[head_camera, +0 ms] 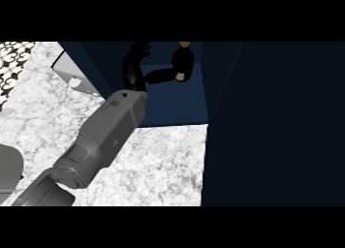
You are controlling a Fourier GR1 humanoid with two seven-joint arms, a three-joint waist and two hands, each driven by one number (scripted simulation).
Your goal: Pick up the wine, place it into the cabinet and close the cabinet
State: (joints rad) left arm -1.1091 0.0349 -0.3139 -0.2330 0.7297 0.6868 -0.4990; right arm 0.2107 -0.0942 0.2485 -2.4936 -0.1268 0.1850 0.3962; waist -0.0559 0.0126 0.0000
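We judged the task mid-way: our left hand (138,65), reaching over the worktop (154,164) into the open cabinet (172,104), was open beside the dark wine (181,60) bottle inside, grasp, release and door closing left; right hand out of view.

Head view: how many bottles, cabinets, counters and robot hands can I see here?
Dark wine bottle with a gold top: 1
Dark blue cabinet: 1
White marble counter: 1
Black robot hand on a grey forearm: 1
Total: 4
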